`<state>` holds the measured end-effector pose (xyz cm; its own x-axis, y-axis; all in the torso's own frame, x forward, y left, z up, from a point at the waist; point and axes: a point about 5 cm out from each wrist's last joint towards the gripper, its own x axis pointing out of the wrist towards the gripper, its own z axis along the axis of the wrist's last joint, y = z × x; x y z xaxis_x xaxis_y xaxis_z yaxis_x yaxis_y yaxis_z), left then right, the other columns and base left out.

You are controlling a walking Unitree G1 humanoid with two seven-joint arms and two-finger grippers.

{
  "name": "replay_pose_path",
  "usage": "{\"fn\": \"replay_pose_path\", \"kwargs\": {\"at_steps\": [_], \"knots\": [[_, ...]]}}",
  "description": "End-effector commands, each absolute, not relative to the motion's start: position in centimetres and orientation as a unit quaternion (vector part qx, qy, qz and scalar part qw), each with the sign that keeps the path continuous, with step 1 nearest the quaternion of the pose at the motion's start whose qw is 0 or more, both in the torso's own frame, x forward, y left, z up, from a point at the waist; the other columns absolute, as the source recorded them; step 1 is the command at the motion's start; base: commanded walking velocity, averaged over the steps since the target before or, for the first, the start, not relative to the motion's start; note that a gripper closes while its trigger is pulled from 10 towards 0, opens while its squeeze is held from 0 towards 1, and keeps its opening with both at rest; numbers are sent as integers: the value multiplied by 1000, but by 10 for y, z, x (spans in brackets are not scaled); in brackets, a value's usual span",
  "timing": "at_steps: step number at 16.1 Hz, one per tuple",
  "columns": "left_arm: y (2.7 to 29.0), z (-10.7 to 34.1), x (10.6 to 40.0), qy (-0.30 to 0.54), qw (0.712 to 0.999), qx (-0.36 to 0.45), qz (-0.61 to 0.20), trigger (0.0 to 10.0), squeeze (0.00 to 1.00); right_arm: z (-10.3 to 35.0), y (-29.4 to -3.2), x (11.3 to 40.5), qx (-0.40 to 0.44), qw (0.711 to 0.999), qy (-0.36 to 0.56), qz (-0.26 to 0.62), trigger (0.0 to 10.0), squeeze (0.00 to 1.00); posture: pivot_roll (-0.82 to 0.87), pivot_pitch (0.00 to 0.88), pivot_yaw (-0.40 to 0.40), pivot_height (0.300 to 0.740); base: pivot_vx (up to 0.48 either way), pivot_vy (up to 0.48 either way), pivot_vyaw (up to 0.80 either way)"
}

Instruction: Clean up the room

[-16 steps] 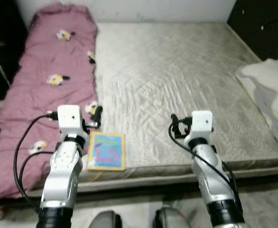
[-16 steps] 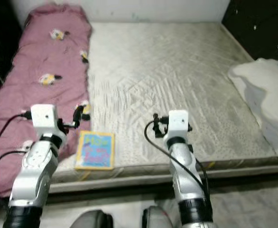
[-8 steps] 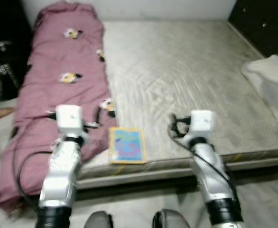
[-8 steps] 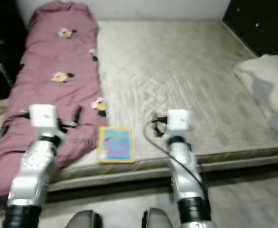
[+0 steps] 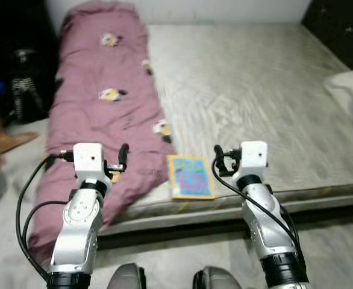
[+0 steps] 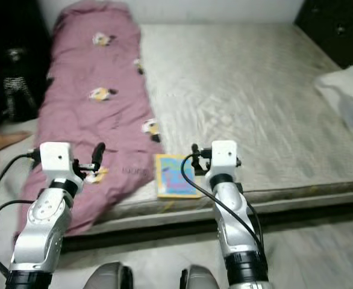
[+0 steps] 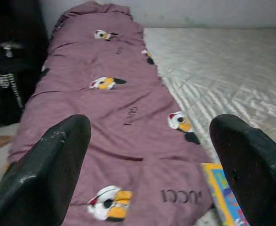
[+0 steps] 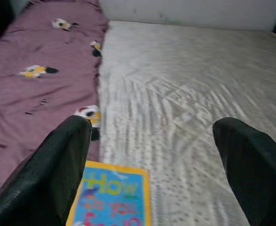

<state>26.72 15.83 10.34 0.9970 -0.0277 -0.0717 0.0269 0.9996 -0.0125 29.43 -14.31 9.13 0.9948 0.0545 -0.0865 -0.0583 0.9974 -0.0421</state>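
Both our grippers gape wide and empty: left gripper (image 7: 147,174) over the pink blanket (image 5: 113,114), right gripper (image 8: 150,174) to the right of the book (image 5: 191,176) at the mattress (image 5: 255,90) edge.

Head and wrist cameras toward bed (image 5: 255,90)

Mauve blanket (image 5: 113,114) with yellow-and-black birds; blue, yellow-bordered book (image 5: 190,176); grey quilted mattress (image 5: 255,96).

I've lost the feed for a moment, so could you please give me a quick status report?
Left gripper and right gripper both open, empty, raised before the bed. Book lying flat at the mattress edge beside the purple blanket. Nothing blocking the book.
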Motion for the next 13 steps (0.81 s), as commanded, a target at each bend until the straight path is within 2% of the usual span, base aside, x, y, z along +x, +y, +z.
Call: {"fn": "replay_pose_path", "kwargs": {"at_steps": [1, 13], "knots": [[153, 108, 268, 25, 999, -8, -22, 10000, 0, 92, -152, 293, -26, 999, 41, 18, 10000, 0, -26, 95, -8, 740, 0, 0, 0], [149, 111, 271, 17, 999, -13, -34, 10000, 0, 92, -152, 293, -33, 999, 39, 18, 10000, 0, -31, 105, -9, 740, 0, 0, 0]]}}
